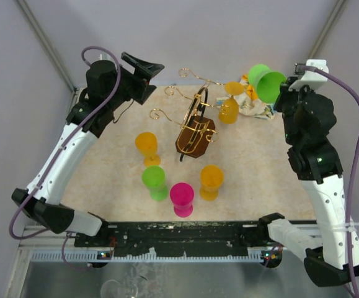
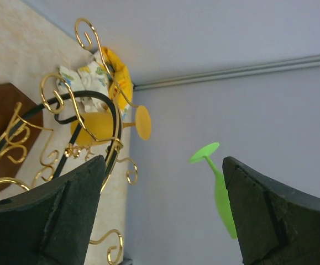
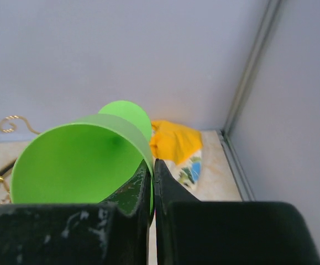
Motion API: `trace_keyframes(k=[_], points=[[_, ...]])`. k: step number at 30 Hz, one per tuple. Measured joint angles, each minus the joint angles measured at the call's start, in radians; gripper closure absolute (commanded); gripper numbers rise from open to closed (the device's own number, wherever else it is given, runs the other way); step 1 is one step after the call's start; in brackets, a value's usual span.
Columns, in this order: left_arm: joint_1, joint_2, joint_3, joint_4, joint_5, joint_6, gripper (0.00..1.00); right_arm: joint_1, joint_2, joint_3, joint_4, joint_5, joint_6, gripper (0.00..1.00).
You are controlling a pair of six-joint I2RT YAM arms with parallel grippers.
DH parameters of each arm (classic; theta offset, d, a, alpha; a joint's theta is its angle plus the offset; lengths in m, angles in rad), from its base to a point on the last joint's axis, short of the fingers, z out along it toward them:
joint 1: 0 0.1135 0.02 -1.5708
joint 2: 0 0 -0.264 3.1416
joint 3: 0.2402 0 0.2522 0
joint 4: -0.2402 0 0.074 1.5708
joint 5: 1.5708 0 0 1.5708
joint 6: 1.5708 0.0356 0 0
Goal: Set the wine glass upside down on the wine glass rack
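The gold wire rack (image 1: 195,121) with a dark brown base stands mid-table; it also shows in the left wrist view (image 2: 66,127). An orange glass (image 1: 229,107) hangs upside down on its right arm. My right gripper (image 1: 284,87) is shut on the rim of a green wine glass (image 1: 266,82), held in the air at the back right, apart from the rack. In the right wrist view the green bowl (image 3: 77,160) is pinched between my fingers (image 3: 140,190). My left gripper (image 1: 143,73) is open and empty, raised at the back left.
Several glasses stand on the table in front of the rack: orange (image 1: 147,146), green (image 1: 155,181), pink (image 1: 182,198), orange (image 1: 211,180). A yellow and patterned cloth (image 1: 253,105) lies at the back right by the wall corner.
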Motion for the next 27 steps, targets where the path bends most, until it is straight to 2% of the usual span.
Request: trace_keyframes(k=[5, 9, 14, 20, 27], points=[[0.009, 0.017, -0.056, 0.069, 0.076, -0.117, 0.10, 0.009, -0.043, -0.132, 0.256, -0.162, 0.018, 1.00], [0.010, 0.014, -0.083, 0.114, 0.099, -0.166, 0.13, 0.108, -0.017, -0.206, 0.452, -0.214, 0.008, 1.00], [0.016, -0.019, -0.128, 0.167, 0.109, -0.214, 0.18, 0.340, 0.058, -0.311, 0.692, -0.184, -0.106, 1.00], [0.016, -0.067, -0.182, 0.211, 0.105, -0.245, 0.21, 0.439, 0.141, -0.396, 0.912, -0.131, -0.210, 1.00], [0.016, -0.092, -0.233, 0.240, 0.103, -0.272, 0.27, 0.567, 0.239, -0.402, 1.141, -0.051, -0.347, 1.00]])
